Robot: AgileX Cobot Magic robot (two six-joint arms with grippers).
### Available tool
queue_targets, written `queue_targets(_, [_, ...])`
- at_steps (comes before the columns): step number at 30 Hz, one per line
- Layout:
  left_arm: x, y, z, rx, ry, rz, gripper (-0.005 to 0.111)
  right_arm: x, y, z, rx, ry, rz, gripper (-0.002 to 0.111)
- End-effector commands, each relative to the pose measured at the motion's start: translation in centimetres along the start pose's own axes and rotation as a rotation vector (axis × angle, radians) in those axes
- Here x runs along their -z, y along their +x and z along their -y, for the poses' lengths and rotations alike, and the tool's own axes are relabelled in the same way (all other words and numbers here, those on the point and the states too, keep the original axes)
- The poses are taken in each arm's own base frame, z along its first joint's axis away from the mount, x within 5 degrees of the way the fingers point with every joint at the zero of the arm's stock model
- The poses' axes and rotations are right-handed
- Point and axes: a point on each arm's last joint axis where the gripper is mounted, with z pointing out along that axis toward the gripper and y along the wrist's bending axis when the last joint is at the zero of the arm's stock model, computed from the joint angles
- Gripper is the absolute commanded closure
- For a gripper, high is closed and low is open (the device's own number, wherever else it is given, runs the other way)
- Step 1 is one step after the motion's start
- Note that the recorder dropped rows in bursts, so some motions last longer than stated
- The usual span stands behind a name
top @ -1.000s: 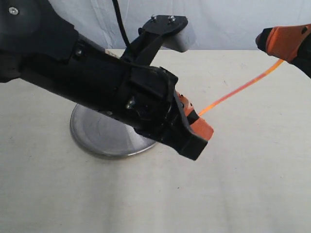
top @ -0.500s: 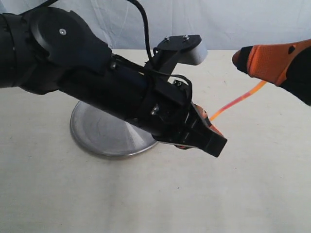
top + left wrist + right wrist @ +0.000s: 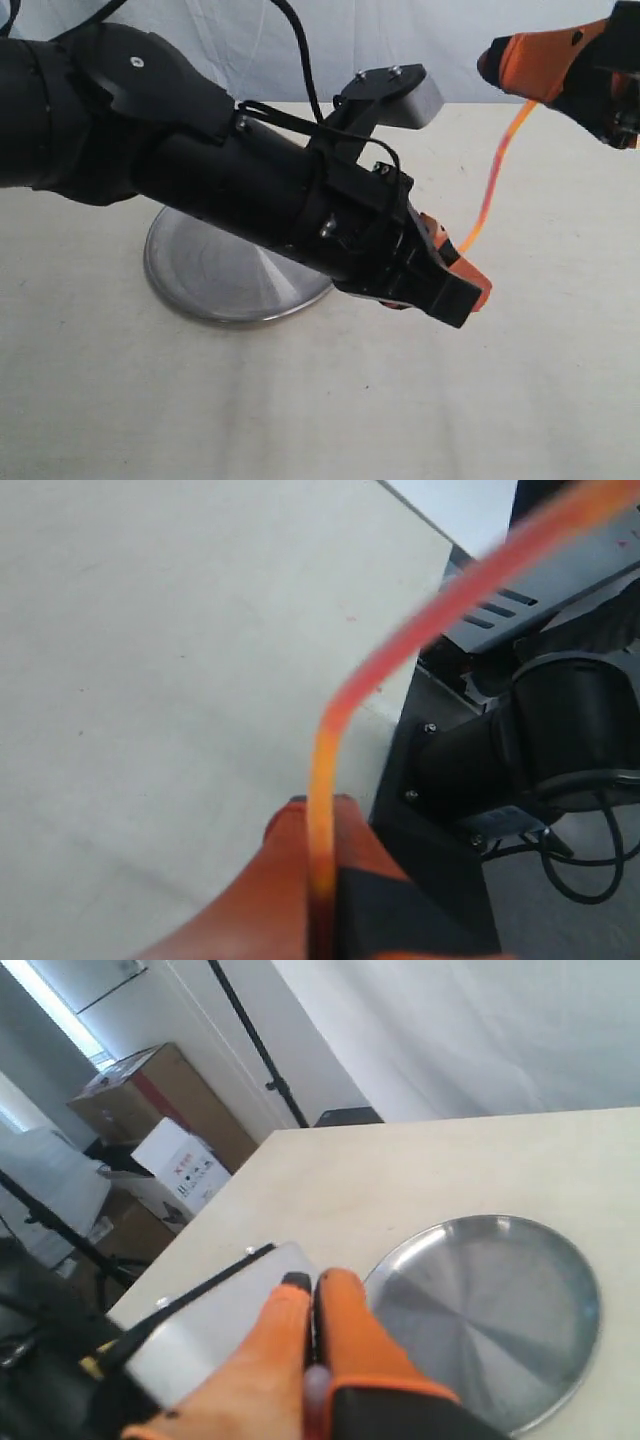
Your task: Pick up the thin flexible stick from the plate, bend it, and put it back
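My two grippers hold the stick (image 3: 489,186), a thin pink-orange strand, in the air to the right of the plate. The left gripper (image 3: 470,290) is shut on its lower end, well above the table. The right gripper (image 3: 495,60) is shut on its upper end, high at the right. Between them the stick curves upward. In the left wrist view the stick (image 3: 322,780) rises from the closed left gripper (image 3: 320,805) and kinks sharply. The stick's whitish end (image 3: 315,1380) shows behind the closed right gripper (image 3: 312,1285). The silvery plate (image 3: 200,285) lies bare, partly hidden by my left arm.
My left arm's grey camera box (image 3: 395,95) juts up near the stick. A white backdrop stands behind the table. The table edge and a black arm base (image 3: 560,730) show in the left wrist view. Cardboard boxes (image 3: 130,1095) stand beyond the table.
The right gripper came closer to the left one, which shifted right. The stick went from a straight slant to an upward curve.
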Motion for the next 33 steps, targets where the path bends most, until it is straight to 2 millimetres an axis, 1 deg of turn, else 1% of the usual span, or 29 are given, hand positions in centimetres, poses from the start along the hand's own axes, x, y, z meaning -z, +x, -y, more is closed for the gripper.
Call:
queue_targets(1, [2.8, -2.3, 2.8, 0.012, 0.073, 0.169, 0.107, -1.0, 1.8, 1.5, 0.113, 0.070, -0.154, 0.108])
queue_targets(4, [4.0, -2.8, 3.7, -0.041, 0.076, 0.216, 0.107, -1.4, 2.0, 2.2, 0.115, 0.121, -0.193, 0.108])
queue_targets(6, [4.8, -3.2, 3.9, -0.070, 0.048, 0.261, 0.107, -1.6, 2.4, 2.3, 0.097, 0.112, -0.240, 0.108])
queue_targets(9, [5.6, -3.5, 3.9, -0.108, -0.016, 0.301, 0.107, -1.6, 2.8, 2.1, 0.084, 0.089, -0.280, 0.108])
queue_targets(11, [5.6, -3.5, 3.7, -0.127, -0.048, 0.302, 0.107, -1.5, 2.8, 2.0, 0.074, 0.082, -0.277, 0.108])
queue_targets(15, [5.4, -2.9, 3.2, -0.145, -0.091, 0.231, 0.107, -1.1, 2.0, 1.9, 0.092, 0.110, -0.183, 0.108])
queue_targets(20, [5.4, -1.3, 1.9, -0.128, -0.226, 0.045, 0.107, -0.1, 1.0, 1.6, 0.118, 0.134, -0.062, 0.108])
queue_targets(24, [5.5, -0.3, 1.3, -0.144, -0.284, -0.074, 0.107, 0.7, 0.0, 1.4, 0.134, 0.160, 0.057, 0.108])
queue_targets(28, [5.5, -0.2, 1.4, -0.142, -0.278, -0.088, 0.107, 1.2, -0.5, 1.3, 0.140, 0.171, 0.113, 0.108])
queue_targets(33, [5.5, -0.3, 1.4, -0.131, -0.270, -0.076, 0.107, 1.2, -0.4, 1.3, 0.144, 0.171, 0.108, 0.108])
